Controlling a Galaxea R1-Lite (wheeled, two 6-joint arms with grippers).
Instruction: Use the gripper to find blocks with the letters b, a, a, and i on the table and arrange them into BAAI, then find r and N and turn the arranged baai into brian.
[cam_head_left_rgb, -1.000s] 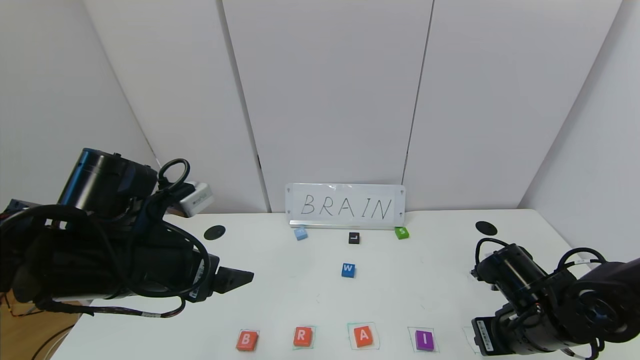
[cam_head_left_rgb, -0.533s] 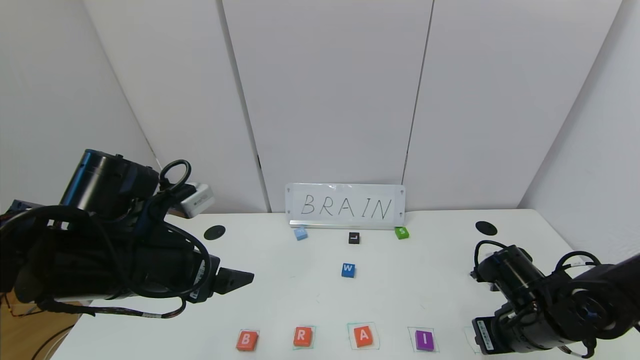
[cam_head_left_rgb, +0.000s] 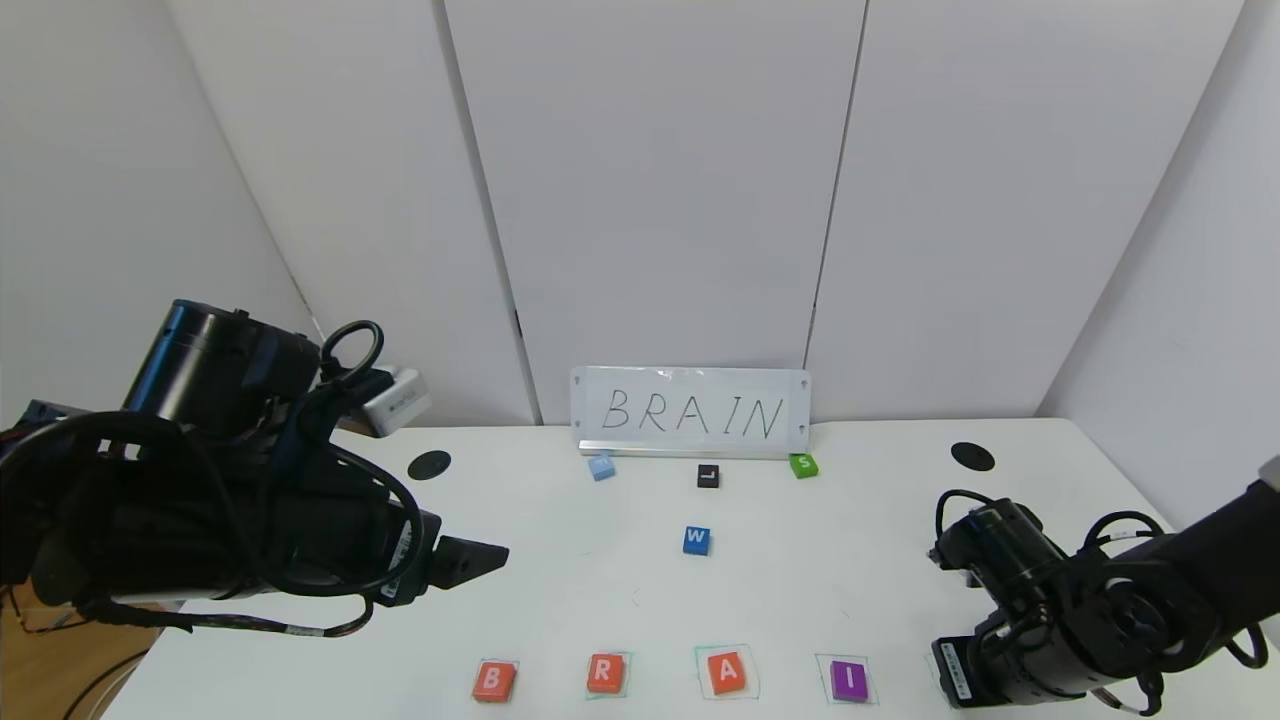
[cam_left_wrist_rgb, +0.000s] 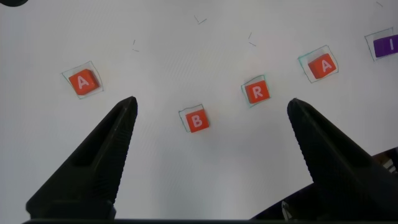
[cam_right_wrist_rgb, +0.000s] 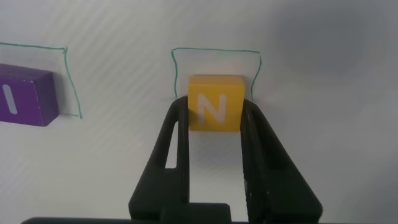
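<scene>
Entry: the last letter is going in. The landmark for all places below is the BRAIN sign (cam_head_left_rgb: 690, 413), standing at the far edge of the surface (cam_head_left_rgb: 560, 560).

Left hand (cam_left_wrist_rgb: 211, 112) is hovering over the near row, well left of the sign, with its fingers spread wide apart and nothing between them. It is taking no part in the step.

Near row, well in front of the sign, left to right: B block (cam_head_left_rgb: 494, 680), R block (cam_head_left_rgb: 605, 673), A block (cam_head_left_rgb: 727, 671), purple I block (cam_head_left_rgb: 849, 679). Each is sitting in or on a green-drawn square. The second A block (cam_left_wrist_rgb: 83, 81) is showing only in the left wrist view, apart from the row and beyond its B end.

Right hand (cam_right_wrist_rgb: 214, 118) is working low at the row's right end, right of the sign. Its fingers are standing against both sides of the yellow N block (cam_right_wrist_rgb: 215, 102), which is lying in the last green square (cam_right_wrist_rgb: 216, 56), just beside the I.

Judgement: the N is being seated. The next move calls for letting go and lifting straight up, so the block is not dragged off its mark.

Count:
- orange-red blocks: 4 (B, R, A, A)
- purple: 1
- yellow: 1
- spare blocks near the sign: 4, namely light blue block (cam_head_left_rgb: 601, 466), black L block (cam_head_left_rgb: 708, 476), blue W block (cam_head_left_rgb: 697, 540), green S block (cam_head_left_rgb: 803, 465)
- black discs: 2, one (cam_head_left_rgb: 429, 464) left of the sign, one (cam_head_left_rgb: 972, 456) right of it
</scene>
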